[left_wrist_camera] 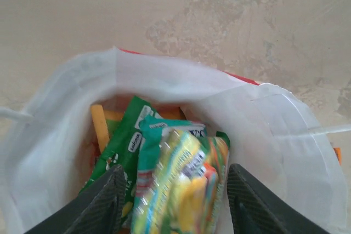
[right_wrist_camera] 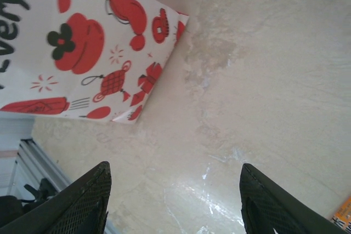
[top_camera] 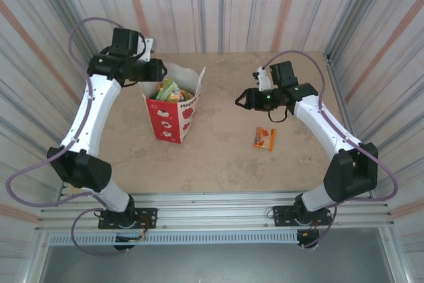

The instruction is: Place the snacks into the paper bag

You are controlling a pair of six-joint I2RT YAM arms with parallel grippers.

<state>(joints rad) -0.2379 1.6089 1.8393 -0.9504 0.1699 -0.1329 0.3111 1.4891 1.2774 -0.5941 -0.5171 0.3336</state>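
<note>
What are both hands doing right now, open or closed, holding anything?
Left hand: open above the paper bag, a green-yellow packet below its fingers, let go.
Right hand: open, empty.

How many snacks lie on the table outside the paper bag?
1: a small orange sachet on the table, right of the paper bag. The bag may hide others.

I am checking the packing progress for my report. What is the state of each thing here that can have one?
paper bag: upright, mouth open.
snacks: several packets inside the bag.
orange sachet: flat on the table, outside the bag.
left gripper: open over the bag, green-yellow packet below its jaws, let go.
right gripper: open, empty, above the table.
</note>
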